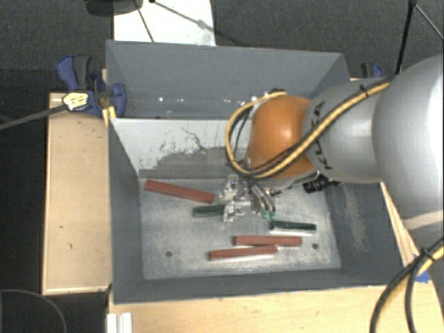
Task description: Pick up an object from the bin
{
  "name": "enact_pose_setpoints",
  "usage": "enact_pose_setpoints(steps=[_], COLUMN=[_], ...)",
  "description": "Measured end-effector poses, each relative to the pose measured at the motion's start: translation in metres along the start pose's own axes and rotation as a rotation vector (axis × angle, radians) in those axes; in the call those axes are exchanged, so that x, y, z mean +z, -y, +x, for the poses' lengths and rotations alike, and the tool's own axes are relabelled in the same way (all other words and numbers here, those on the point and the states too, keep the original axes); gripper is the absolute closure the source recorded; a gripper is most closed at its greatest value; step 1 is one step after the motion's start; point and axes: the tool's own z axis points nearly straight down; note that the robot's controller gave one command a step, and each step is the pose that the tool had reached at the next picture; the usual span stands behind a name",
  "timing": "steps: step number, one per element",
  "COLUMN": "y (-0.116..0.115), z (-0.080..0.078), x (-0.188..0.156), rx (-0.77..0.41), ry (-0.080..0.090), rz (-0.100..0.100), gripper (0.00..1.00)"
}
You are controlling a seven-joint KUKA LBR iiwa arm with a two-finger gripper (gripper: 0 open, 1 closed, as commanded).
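Closest to my camera is the arm (pixel 395 137), its thick grey link coming in from the right and covering that side of the bin (pixel 125 207). I see a grey metal bin with sloped walls and a flat, scratched floor. At the arm's wrist sits the rounded orange cover (pixel 277 134), with yellow and black cables (pixel 237 141) looping round its left side.

On the floor I count five slim sticks, all lying flat. Longest is the upper reddish-brown stick (pixel 179 191), at the floor's upper left, tilted down toward the right. Two more lie near the front wall, almost parallel: the middle reddish-brown stick (pixel 267 241) and, just below and left of it, the front reddish-brown stick (pixel 243 254). The right dark green stick (pixel 293 225) lies right of centre, just below the wrist.

The left dark green stick (pixel 207 212) lies mid-floor, and the gripper (pixel 237 205) stands low over its right end. From up here I cannot tell whether the gripper is open or closed, nor whether it touches that stick
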Motion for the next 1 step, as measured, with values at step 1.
enact_pose_setpoints(steps=[1], y=[0.0148], z=[-0.0209], x=[-0.1612], rx=[0.052], ry=[-0.002], rz=[0.003], gripper=[1.00])
